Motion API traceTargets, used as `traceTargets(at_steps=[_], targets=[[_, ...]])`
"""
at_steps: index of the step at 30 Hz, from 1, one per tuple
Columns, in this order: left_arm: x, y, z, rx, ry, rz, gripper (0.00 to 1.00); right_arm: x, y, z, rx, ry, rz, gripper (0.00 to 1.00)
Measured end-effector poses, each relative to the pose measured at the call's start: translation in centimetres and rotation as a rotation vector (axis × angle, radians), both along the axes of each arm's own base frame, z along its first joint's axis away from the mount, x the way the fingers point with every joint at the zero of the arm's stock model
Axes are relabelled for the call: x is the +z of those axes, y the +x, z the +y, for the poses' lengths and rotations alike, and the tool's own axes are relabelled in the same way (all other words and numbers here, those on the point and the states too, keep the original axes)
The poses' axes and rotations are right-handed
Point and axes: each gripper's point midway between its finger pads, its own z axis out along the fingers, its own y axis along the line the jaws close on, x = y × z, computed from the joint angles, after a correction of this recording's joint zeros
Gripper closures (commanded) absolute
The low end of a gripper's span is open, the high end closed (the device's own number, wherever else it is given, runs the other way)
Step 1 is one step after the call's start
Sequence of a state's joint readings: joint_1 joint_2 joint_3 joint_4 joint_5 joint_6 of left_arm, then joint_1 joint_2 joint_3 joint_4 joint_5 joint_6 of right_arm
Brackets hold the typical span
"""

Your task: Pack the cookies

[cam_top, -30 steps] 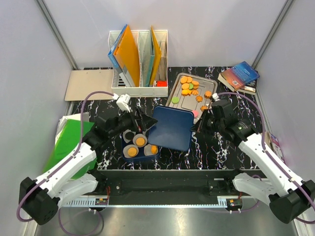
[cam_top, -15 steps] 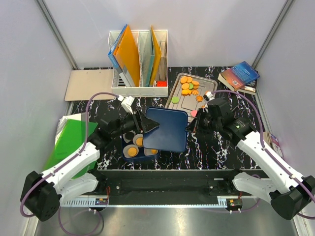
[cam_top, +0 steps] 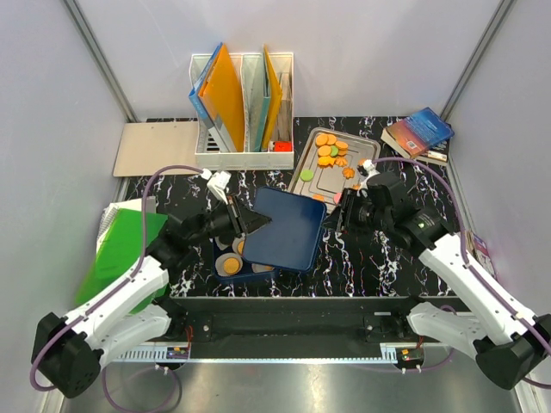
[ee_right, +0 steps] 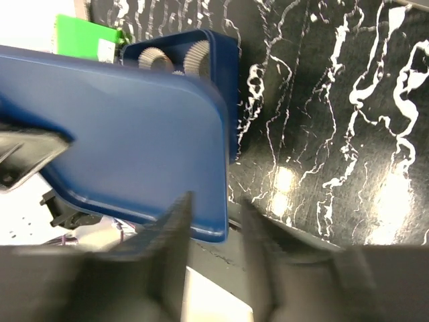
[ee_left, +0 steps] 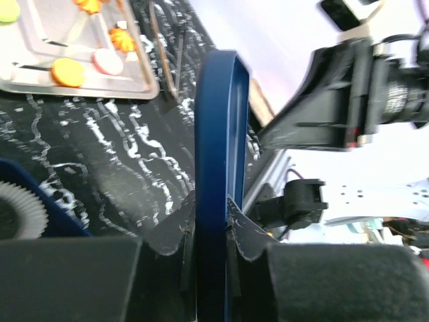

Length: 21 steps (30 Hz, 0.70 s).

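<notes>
While the left gripper (cam_top: 253, 221) pinches the 9 o'clock edge of the blue lid (cam_top: 284, 228), its two fingers (ee_left: 175, 231) pressed together on the rim as the left wrist view shows (ee_left: 212, 225), the right gripper (cam_top: 339, 213) sits at the lid's 3 o'clock edge with its fingers spread. In the right wrist view (ee_right: 216, 201) those fingers (ee_right: 175, 225) are blurred, with the lid's corner (ee_right: 120, 134) in the gap between them; whether either one touches the rim cannot be told. The lid hangs tilted over the blue box (cam_top: 222, 277), covering its 3 o'clock side, and seen edge-on from the left wrist (ee_left: 218, 134) it is only mildly tilted. Most of the cookies (cam_top: 328, 149) lie on the metal tray (cam_top: 323, 178) at 1 o'clock from the lid, bunched in the tray's far half: mostly orange, with green ones among them and a pink one near the tray's near edge. More orange cookies rest in white paper cups (cam_top: 220, 258) inside the box, at 7 o'clock from the lid. Further out on the table, a white file holder (cam_top: 243, 159) with orange and blue folders stands at 12 o'clock, a stack of books (cam_top: 419, 131) at 2 o'clock, and a green folder (cam_top: 120, 245) at 9 o'clock.
</notes>
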<state>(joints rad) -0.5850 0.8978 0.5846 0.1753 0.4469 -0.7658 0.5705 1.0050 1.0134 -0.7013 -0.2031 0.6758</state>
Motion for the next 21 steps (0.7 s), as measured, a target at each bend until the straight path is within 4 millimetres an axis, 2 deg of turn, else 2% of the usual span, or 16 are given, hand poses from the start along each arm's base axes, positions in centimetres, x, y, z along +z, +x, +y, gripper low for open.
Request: traceTargets(at_steps=[1, 5, 7, 10, 13, 15, 18, 21], targets=[[-0.2, -0.1, 0.2, 0.003, 0.014, -0.004, 0.82, 0.4, -0.1, -0.1, -0.001, 0.005, -0.009, 0.45], [0.3, 0.1, 0.9, 0.024, 0.078, -0.032, 0.82, 2.9, -0.2, -0.5, -0.013, 0.036, -0.082, 0.41], [1.9, 0.6, 1.3, 0.045, 0.106, -0.083, 0.82, 4.6, -0.4, -0.9, -0.027, 0.056, -0.131, 0.41], [4.7, 1.5, 2.2, 0.099, 0.138, -0.171, 0.82, 5.7, -0.5, -1.5, -0.049, 0.07, -0.169, 0.41], [7.2, 2.7, 3.6, 0.184, 0.191, -0.264, 0.82, 5.6, -0.3, -1.8, -0.077, 0.066, -0.168, 0.41], [8.0, 3.4, 4.9, 0.25, 0.251, -0.314, 0.84, 4.8, -0.1, -1.8, -0.089, 0.06, -0.144, 0.41], [7.8, 4.4, 6.8, 0.361, 0.375, -0.367, 0.87, 3.3, 0.3, -1.4, -0.097, 0.043, -0.094, 0.4], [6.7, 4.4, 7.7, 0.411, 0.513, -0.413, 0.88, 2.6, 1.0, -0.8, -0.099, 0.04, -0.067, 0.39]])
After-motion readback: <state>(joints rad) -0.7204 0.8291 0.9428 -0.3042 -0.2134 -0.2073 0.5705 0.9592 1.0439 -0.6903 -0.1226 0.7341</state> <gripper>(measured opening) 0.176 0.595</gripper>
